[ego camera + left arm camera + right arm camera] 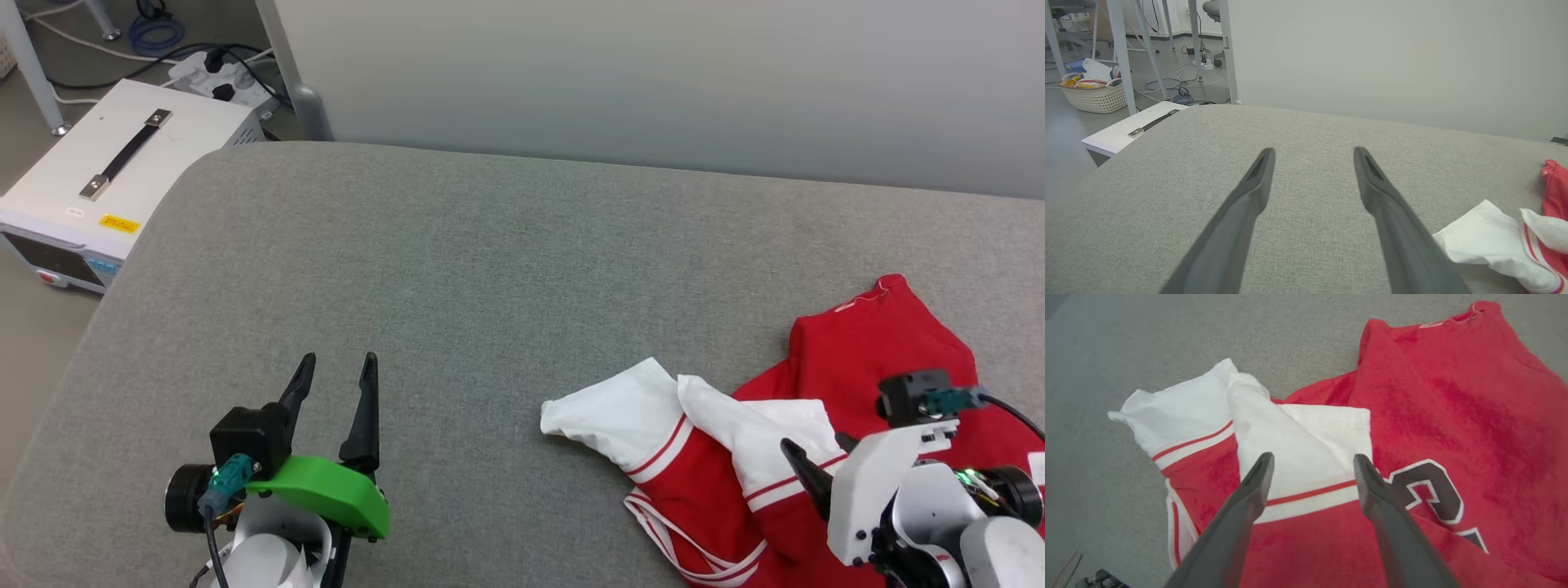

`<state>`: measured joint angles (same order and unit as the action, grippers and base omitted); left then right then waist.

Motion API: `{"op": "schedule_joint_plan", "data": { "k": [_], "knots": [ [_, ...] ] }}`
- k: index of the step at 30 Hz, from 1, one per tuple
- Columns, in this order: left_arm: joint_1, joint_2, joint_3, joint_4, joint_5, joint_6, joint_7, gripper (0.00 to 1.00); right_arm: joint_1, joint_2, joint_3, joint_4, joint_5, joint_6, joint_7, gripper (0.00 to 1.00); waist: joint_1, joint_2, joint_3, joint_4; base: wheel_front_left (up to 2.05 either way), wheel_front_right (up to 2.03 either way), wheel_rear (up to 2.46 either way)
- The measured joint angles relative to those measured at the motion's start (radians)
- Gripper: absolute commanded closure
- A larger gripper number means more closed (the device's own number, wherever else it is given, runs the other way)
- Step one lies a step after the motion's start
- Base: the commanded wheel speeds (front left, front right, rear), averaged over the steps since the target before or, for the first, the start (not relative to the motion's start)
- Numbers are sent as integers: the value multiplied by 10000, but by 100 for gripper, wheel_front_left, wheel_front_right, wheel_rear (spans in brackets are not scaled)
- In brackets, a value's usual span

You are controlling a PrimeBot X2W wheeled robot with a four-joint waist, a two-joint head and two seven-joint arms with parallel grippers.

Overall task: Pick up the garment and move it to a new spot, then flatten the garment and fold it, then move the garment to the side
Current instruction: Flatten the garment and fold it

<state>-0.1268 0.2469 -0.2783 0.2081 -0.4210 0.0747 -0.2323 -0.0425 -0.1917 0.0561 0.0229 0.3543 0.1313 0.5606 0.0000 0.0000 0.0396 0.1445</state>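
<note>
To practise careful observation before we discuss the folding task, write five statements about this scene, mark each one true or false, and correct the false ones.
1. The garment lies crumpled on the grey surface with white lining showing. True.
2. The left gripper is shut on the garment. False: it is open over bare surface, apart from the garment.
3. The right gripper is open, its fingers pointing at the garment. True.
4. The garment lies on the robot's left side of the surface. False: it lies on the right side.
5. A white box with a black handle stands beside the surface. True.
</note>
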Motion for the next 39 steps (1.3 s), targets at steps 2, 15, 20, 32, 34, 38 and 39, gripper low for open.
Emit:
{"op": "schedule_joint_plan", "data": {
  "k": [2, 15, 20, 32, 34, 38, 39],
  "knots": [
    [-58, -27, -48, 27, -2, -4, -4, 0, -349, -364, 558, -13, 221, 0, 650, 0, 0, 0, 70, 101, 0, 0, 0],
    [-597, -395, -215, 349, 2, -180, -150, 0, -2047, -1275, 2483, 1450, 648, 0, 2115, 42, 0, 0, 713, 787, 0, 0, 0],
    [-599, -416, -134, 458, 2, -226, -174, 0, -2068, -1266, 2309, 1509, 658, 0, 1994, 100, 0, 0, 832, 793, 0, 0, 0],
    [-578, -405, 35, 477, 33, -234, -236, 0, -1492, -1001, -1724, 604, 88, 0, 911, 100, 0, 0, 579, 161, 0, 0, 0],
    [-563, -399, 48, 464, 33, -234, -236, 0, -1043, -807, -2631, 529, -21, 0, 798, 100, 0, 0, 540, 66, 0, 0, 0],
    [-550, -397, 48, 453, 35, -234, -236, 0, -12, 75, -4510, 288, -303, 0, 579, 100, 0, 0, 506, -84, 0, 0, 0],
    [-547, -397, 52, 456, 35, -234, -236, 0, 254, 430, -4984, 184, -355, 0, 506, 100, 0, 0, 506, -112, 0, 0, 0]
  ]
}}
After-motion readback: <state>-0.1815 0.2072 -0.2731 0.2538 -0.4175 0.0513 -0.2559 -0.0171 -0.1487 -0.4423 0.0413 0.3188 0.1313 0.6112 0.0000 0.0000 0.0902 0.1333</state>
